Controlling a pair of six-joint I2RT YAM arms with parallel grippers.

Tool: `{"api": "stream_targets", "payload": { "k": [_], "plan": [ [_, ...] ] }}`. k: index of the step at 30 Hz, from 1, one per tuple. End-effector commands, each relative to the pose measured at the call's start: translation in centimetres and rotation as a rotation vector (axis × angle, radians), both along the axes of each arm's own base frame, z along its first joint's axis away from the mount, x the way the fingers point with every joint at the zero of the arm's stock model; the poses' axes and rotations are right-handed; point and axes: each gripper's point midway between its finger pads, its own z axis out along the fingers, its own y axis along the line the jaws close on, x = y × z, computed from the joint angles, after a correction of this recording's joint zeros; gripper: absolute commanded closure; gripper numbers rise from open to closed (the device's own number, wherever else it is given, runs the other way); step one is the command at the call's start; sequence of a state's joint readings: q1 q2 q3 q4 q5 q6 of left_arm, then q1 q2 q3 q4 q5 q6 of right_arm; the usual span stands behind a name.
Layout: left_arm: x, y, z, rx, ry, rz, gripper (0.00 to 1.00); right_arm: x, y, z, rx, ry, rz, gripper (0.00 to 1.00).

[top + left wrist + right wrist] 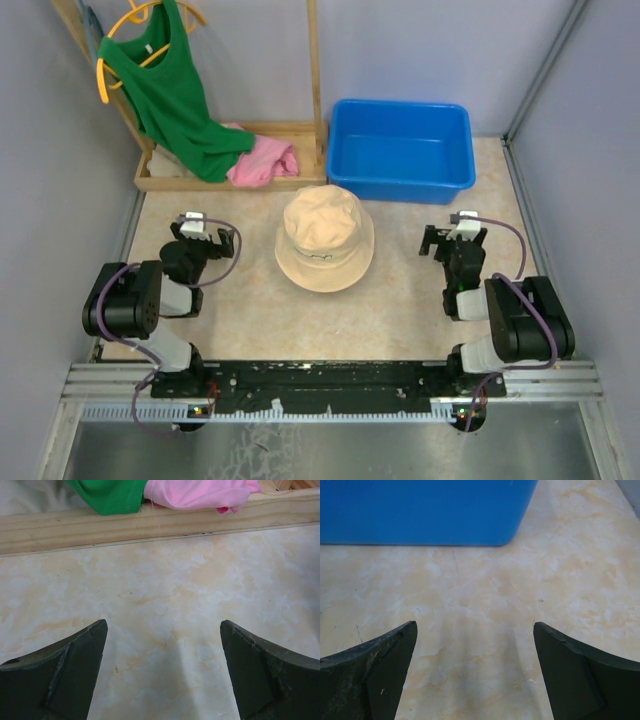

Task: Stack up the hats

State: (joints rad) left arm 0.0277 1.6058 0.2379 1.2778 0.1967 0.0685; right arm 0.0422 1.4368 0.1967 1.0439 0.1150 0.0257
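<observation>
Now the soft beige fabric bucket hat point(325, 238) sits crown-up on the marbled beige surface point(400, 310), between the two arms' fingers and apart from both. Left fingers point(65, 675) are spread wide, gripping nothing, facing a light wooden rail point(150, 525). Right fingers point(375, 675) are likewise spread, with a blue plastic tub point(420, 510) ahead of them.

No text, label, brand or number can be read in any view. A dark mark point(318, 258) on the hat point(322, 225) is too small to read.
</observation>
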Motion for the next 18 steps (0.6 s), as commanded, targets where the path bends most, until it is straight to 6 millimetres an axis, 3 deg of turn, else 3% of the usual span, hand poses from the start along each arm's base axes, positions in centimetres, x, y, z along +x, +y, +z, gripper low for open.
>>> {"api": "stream_targets", "payload": {
  "k": [1, 18],
  "plan": [
    [0.09, -0.54, 0.69, 0.006, -0.022, -0.026, 0.01, 0.96, -0.53, 3.05, -0.009, -0.126, -0.019, 0.01],
    [0.09, -0.53, 0.69, 0.007, -0.023, -0.026, 0.01, 0.98, -0.54, 3.17, -0.010, -0.136, -0.019, 0.01]
  ]
}}
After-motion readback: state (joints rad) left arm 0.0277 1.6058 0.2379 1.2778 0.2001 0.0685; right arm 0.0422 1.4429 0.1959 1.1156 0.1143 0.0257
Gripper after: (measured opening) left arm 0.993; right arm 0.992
